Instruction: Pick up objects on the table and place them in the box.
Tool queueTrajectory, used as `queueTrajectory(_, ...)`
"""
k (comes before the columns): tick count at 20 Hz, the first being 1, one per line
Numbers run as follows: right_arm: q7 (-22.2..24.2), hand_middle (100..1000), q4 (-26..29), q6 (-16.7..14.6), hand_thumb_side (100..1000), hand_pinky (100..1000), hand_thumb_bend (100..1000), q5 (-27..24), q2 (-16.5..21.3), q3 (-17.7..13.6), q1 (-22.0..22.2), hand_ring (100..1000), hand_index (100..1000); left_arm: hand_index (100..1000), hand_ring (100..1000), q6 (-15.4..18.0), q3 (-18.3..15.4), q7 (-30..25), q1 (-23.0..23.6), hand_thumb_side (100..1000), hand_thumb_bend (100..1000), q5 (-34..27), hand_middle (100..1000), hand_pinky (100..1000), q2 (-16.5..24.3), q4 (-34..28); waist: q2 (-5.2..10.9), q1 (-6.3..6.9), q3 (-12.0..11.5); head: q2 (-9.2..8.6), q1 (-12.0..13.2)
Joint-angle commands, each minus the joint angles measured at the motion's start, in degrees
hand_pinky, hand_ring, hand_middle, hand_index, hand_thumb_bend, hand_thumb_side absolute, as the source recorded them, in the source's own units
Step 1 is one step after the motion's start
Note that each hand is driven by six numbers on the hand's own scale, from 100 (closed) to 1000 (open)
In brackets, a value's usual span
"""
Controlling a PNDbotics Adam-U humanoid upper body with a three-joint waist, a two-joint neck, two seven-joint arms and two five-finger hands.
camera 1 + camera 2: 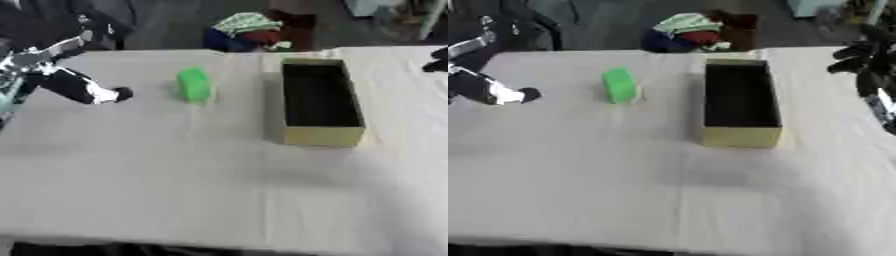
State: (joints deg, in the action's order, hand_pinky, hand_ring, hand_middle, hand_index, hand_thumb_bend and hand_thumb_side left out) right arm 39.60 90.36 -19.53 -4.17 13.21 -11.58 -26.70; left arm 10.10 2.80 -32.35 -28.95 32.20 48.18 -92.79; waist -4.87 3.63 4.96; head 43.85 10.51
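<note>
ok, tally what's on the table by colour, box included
Green: 1, the green rectangular block
Yellow: 1, the open yellow cardboard box, inside dark, nothing visible in it
Total: 2

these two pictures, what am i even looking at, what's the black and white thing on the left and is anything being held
Both pictures come from the two eyes of a camera in a robot's head, looking down at a table under a pale cloth, so they show almost the same scene. The black and white thing at the left is the robot's left arm, ending in its left hand, which reaches toward a green block but is apart from it. The right hand shows at the right edge of the right eye view, above the table. Neither hand holds anything. A long open box with a dark inside and yellowish walls sits to the right of the block and looks empty.
</note>
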Motion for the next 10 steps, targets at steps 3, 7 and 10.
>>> queueTrajectory(3,0.4,744,0.62,0.17,495,842,100,0.17,0.43,0.48,-0.54,729,1000,963,822,0.81,3.84,-6.28,-9.19,640,485,-1.23,820,782,1.36,13.38,1.25,0.19,0.31,0.27,0.43)
queueTrajectory(7,0.65,743,0.49,0.2,495,842,100,0.17,0.36,0.76,-0.37,728,1000,961,821,1.05,4.85,-9.98,-16.59,689,471,-0.28,819,782,-2.27,26.01,1.63,0.35,0.74,0.27,0.6)
queueTrajectory(10,0.8,743,0.4,0.2,496,842,100,0.16,0.4,0.89,-0.27,728,1000,957,817,1.29,4.2,-10.96,-21.04,706,442,2.78,814,779,-5.46,34.95,1.77,0.55,1.1,0.27,0.93)
